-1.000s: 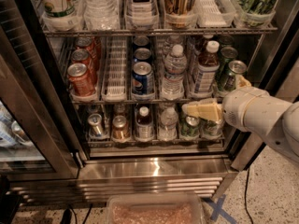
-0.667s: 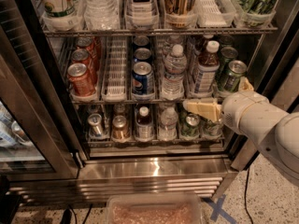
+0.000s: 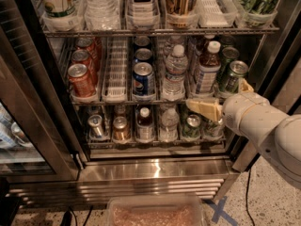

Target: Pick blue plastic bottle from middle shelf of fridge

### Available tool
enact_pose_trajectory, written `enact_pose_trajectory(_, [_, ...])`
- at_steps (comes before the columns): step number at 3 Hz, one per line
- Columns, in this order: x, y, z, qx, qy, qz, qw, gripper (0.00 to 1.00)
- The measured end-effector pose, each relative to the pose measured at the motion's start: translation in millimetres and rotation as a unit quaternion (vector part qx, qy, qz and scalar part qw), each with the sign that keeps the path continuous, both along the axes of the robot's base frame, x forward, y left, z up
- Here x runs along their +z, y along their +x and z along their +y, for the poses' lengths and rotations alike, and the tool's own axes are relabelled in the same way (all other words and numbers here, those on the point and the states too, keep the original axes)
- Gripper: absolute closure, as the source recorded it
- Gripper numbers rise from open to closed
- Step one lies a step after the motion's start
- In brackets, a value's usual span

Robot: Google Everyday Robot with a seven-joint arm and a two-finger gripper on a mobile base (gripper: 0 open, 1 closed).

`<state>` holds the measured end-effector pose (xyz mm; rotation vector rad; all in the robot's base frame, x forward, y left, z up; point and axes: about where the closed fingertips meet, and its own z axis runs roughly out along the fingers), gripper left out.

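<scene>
The blue plastic bottle (image 3: 206,72) stands upright on the middle shelf (image 3: 117,99) of the fridge (image 3: 155,171), right of centre. It holds dark drink and has a white cap and a pale label. A clear water bottle (image 3: 176,72) is to its left and green cans (image 3: 233,76) to its right. My gripper (image 3: 218,98) hangs at the shelf's front edge, just below and right of the bottle. It is open and empty. One cream finger (image 3: 203,108) points left under the bottle, and the other fingertip (image 3: 245,85) shows by the green cans.
Red cans (image 3: 81,78) and blue Pepsi cans (image 3: 143,76) fill the left lanes. The rack above holds large bottles (image 3: 141,1). The rack below holds small cans (image 3: 121,128). The closed glass door (image 3: 28,126) is at the left. A pinkish tray (image 3: 155,213) sits on the floor in front.
The gripper has stayed almost in place at the front of the middle shelf. The arm behind it has shifted slightly.
</scene>
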<state>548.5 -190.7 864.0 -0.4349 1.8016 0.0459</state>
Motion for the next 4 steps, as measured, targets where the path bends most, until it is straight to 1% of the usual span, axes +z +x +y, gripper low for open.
enact_pose_trajectory(1, [-4,4,-1,-0.001,-0.002,-0.01,0.9999,0.16])
enact_pose_trajectory(2, [-8,11,1,0.001,-0.006,-0.025,0.9997,0.17])
enact_pose_trajectory(3, [-11,22,2,-0.001,-0.013,-0.047,0.9988,0.15])
enact_pose_trajectory(4, [-12,30,4,-0.001,-0.02,-0.065,0.9977,0.15])
